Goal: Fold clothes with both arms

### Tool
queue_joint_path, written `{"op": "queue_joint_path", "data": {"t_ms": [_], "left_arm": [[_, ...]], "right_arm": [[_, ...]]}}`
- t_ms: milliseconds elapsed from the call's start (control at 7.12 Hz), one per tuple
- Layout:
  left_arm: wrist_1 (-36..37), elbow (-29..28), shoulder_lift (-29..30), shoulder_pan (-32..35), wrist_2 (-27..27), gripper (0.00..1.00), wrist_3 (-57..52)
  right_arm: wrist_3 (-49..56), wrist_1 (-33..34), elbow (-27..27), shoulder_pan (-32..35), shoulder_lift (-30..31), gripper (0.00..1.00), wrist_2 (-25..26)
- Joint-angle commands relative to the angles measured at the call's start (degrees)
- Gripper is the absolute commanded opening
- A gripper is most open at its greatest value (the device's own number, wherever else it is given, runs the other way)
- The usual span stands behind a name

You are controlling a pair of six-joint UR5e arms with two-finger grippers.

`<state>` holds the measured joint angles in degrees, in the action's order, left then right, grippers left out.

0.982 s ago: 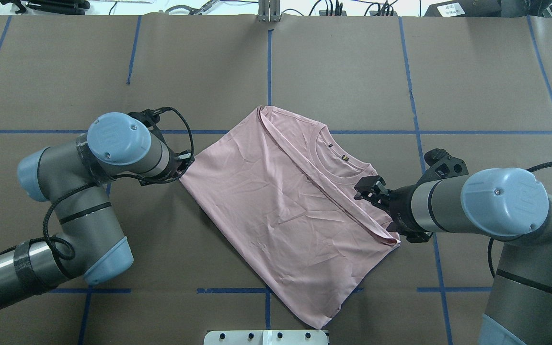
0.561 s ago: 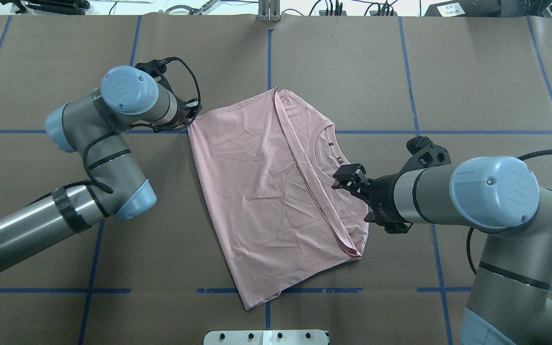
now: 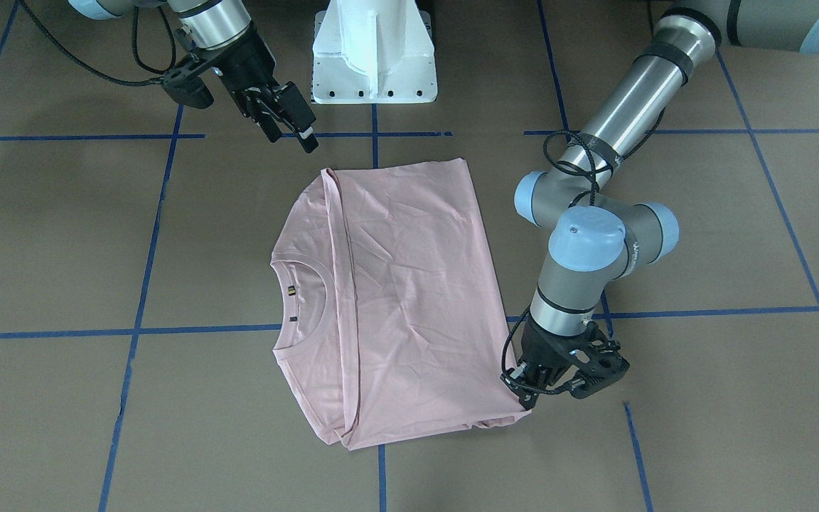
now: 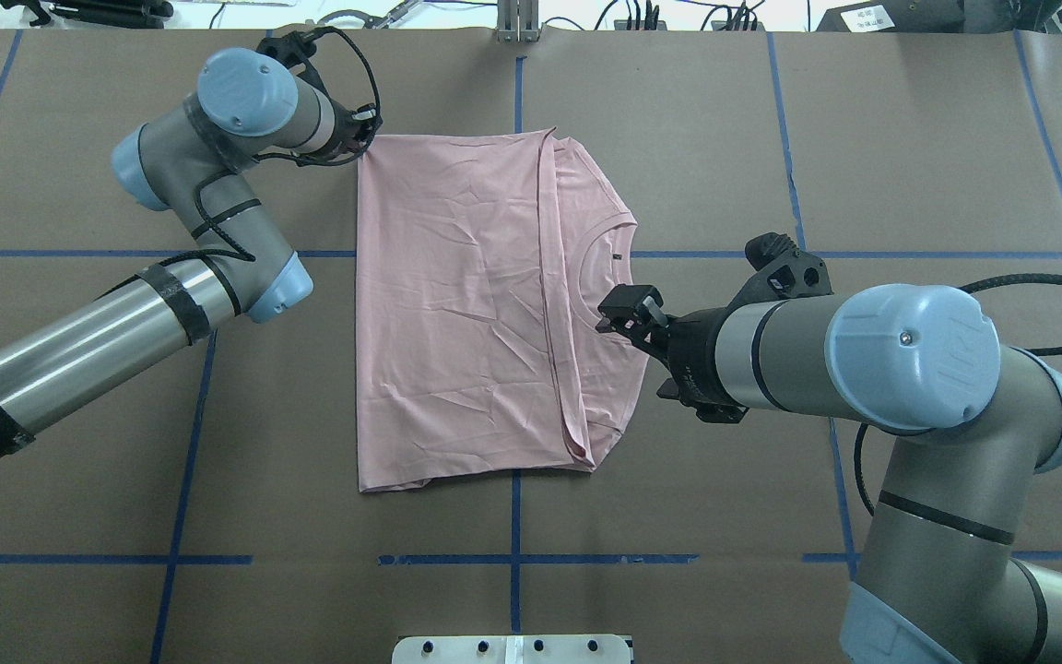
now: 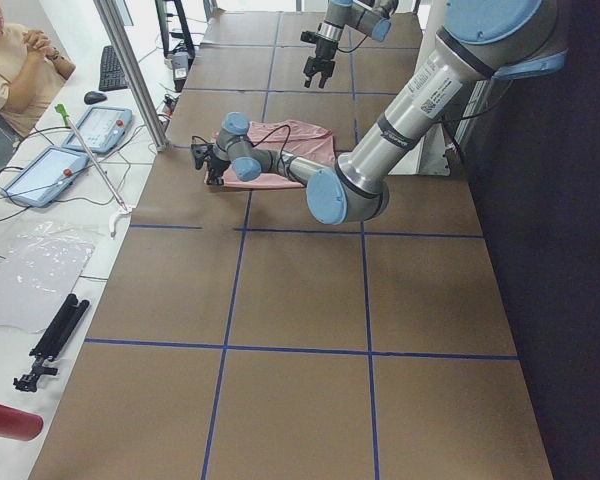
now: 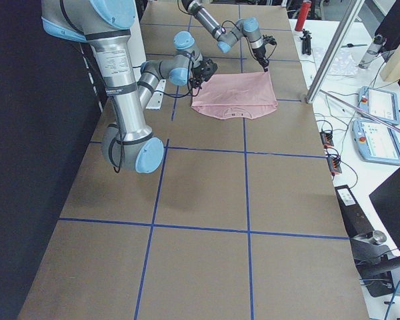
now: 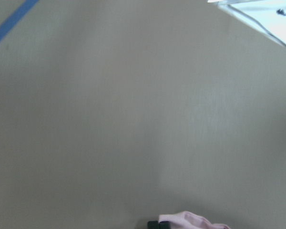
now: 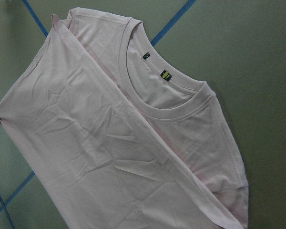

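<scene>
The pale pink T-shirt [image 4: 457,304] lies flat on the brown table, folded lengthwise, with its ribbed collar [image 4: 597,267] toward my right arm. The print is hidden. It also shows in the front view [image 3: 409,299] and the right wrist view [image 8: 133,143]. My left gripper [image 4: 363,148] is low at the shirt's far left corner and shut on it [image 3: 525,395]. A bit of pink cloth [image 7: 195,220] shows at its fingers. My right gripper [image 4: 625,314] hangs open and empty above the table, over the collar side [image 3: 288,135].
The white pedestal base [image 3: 374,50] stands at the table's near edge [image 4: 513,648]. Blue tape lines grid the table. An operator [image 5: 20,60] sits by teach pendants [image 5: 100,125] on a side bench beyond the far edge.
My left gripper has pulled the shirt's corner toward the far side. The shirt turned from diagonal to square with the table. My right gripper moved left and farther out above it.
</scene>
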<state>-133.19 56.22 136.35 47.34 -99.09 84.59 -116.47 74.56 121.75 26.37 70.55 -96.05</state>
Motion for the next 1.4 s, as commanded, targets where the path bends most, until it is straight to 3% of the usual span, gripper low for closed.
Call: {"op": "queue_joint_path", "data": {"t_ms": [0,140,281,421,561,842,1263], "left_arm": [[-0.3,2.3,-0.4,1.0,-0.5,0.32,-1.4],[-0.8,8.2,-3.5,0.8,-0.7,0.44,-0.7],[-0.6,13.1,-6.1,0.7,-2.7,0.44,3.2],[-0.2,14.5,-6.4,0.7,-4.5,0.44,3.4],[-0.2,14.7,-6.4,0.7,-4.6,0.44,3.5],[-0.1,14.8,-6.4,0.0,-4.6,0.44,4.3],[-0.1,15.1,-6.4,-0.4,-4.6,0.44,4.4]], "right_arm": [[-0.2,-0.1,-1.9,-0.3,-1.6,1.0,0.4],[-0.4,-0.1,-4.4,-0.3,-3.4,1.0,0.5],[-0.7,0.0,-7.1,-1.6,-3.9,1.0,1.8],[-1.1,0.1,-12.7,-2.9,-7.3,0.99,3.7],[-2.0,0.1,-19.4,-3.9,-11.6,0.9,5.7],[-3.2,0.0,-24.4,-6.3,-12.1,0.85,6.1],[-3.5,0.8,-24.3,-6.9,-11.4,0.85,6.8]]}}
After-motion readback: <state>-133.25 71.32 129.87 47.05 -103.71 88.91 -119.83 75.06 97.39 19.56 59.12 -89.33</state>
